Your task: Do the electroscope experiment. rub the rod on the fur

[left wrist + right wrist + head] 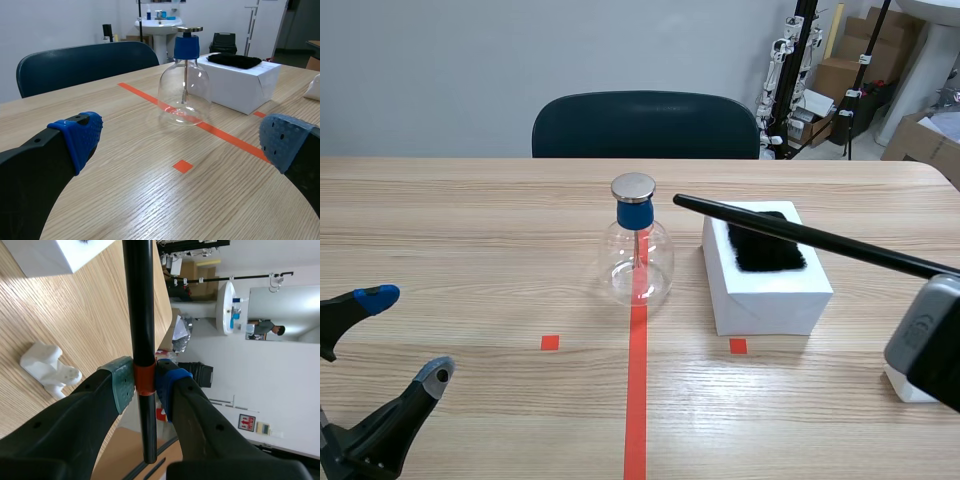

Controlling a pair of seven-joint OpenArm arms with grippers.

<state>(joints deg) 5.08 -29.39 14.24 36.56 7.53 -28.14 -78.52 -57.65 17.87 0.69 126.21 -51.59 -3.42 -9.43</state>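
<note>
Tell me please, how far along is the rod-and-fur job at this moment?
Done: the right gripper is shut on the rod. In hand: the rod lies across the fur on the white box; contact unclear. Remaining: rubbing, then the electroscope; the left gripper is open.

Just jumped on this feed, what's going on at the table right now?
The right end effector is shut on the black rod, gripping it at its orange band and holding it out over the fur, which lies on top of the white box. Whether the rod touches the fur cannot be told. The electroscope stands beside the box on the red tape line. The left end effector is open, low near the table's front, holding nothing.
</note>
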